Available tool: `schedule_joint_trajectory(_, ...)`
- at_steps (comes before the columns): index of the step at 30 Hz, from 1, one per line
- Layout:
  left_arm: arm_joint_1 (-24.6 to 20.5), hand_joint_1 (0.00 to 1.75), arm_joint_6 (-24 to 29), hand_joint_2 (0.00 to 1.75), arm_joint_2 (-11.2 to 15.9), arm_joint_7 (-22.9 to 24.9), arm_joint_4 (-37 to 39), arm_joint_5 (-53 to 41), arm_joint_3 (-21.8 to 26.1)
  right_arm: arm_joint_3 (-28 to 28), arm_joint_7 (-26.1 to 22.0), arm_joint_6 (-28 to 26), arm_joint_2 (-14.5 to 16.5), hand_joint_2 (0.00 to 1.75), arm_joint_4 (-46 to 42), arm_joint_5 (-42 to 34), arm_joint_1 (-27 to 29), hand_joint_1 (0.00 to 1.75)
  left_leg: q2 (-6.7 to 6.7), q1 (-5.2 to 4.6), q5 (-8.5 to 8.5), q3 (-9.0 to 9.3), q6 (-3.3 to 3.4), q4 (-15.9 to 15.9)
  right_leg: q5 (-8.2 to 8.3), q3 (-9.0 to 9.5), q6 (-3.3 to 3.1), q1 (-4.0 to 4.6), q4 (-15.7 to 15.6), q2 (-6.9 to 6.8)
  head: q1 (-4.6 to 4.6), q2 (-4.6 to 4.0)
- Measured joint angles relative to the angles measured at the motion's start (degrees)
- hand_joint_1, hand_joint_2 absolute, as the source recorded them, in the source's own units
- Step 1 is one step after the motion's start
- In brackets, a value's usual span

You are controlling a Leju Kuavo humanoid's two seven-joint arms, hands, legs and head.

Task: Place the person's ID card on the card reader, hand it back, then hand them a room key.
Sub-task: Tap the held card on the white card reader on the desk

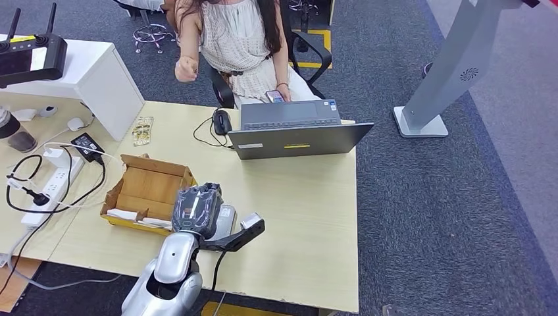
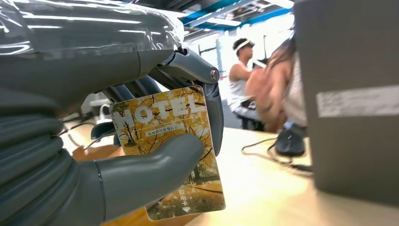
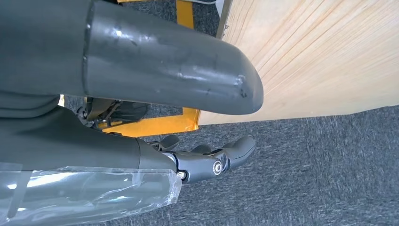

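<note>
Left hand [image 2: 141,155] pinches the room key [image 2: 169,155], a yellow card printed HOTEL, between thumb and fingers [image 2: 214,110], held upright just above the worktop [image 1: 296,217]. From the head view, this hand [image 1: 197,209] sits just beside the cardboard box [image 1: 148,191], on the side away from the power strip [image 1: 56,184]. Beyond the box stands an open laptop [image 1: 296,131] with a mouse [image 1: 222,122] next to it, and a person [image 1: 240,39] sits behind it. Right hand [image 3: 207,160] hangs off the worktop edge above grey carpet [image 3: 306,165], holding nothing, fingers loosely apart.
</note>
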Motion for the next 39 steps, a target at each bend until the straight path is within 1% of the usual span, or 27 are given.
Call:
schedule_joint_trajectory(4,0.07,1.75,-0.42,1.75,-0.22,0.08,1.14,-0.02,0.08,-0.28,0.16,0.05,0.0,0.0,0.0,0.17,0.07,0.0,0.0,0.0,0.0,-0.01,0.0,0.0,0.0,0.0,0.0,0.0,0.0,0.0,0.01,0.0)
schedule_joint_trajectory(10,0.33,1.75,-1.08,1.75,-0.34,-1.48,1.9,-0.01,0.65,-0.53,0.3,0.32,0.12,0.0,-0.03,0.33,0.15,0.0,0.0,0.0,0.0,-0.02,0.0,0.0,0.0,0.0,0.0,0.0,0.0,0.0,0.01,0.0)
schedule_joint_trajectory(14,0.4,1.75,-1.35,1.75,-0.42,-2.66,2.5,0.02,1.07,-0.9,0.68,2.74,0.27,0.0,-0.04,-0.9,0.16,0.0,0.0,0.0,0.0,-0.01,0.0,0.0,0.0,0.0,0.0,0.0,0.0,-0.01,0.01,0.0)
schedule_joint_trajectory(18,0.46,1.75,-2.14,1.75,-0.69,-3.65,3.23,0.1,1.14,-1.56,0.84,3.24,0.49,0.0,-0.09,-1.35,0.16,0.0,0.0,0.0,0.0,-0.02,0.0,0.0,0.0,0.0,0.0,0.0,0.01,-0.01,0.01,0.0)
schedule_joint_trajectory(25,0.46,1.75,-3.6,1.75,-0.91,-3.76,4.81,0.24,1.16,-2.13,0.88,3.15,0.57,0.0,-0.17,-1.2,0.16,0.0,0.0,0.0,0.0,-0.02,0.0,0.0,0.0,0.0,0.0,0.0,0.01,-0.01,0.01,0.0)
schedule_joint_trajectory(39,0.38,1.75,-4.18,1.75,-0.91,-4.16,6.11,0.7,1.16,-2.48,0.93,3.07,0.68,0.0,-0.24,-0.94,0.17,0.0,0.0,0.0,0.0,-0.01,0.0,0.0,0.0,0.01,0.0,0.0,0.01,-0.01,0.01,0.0)
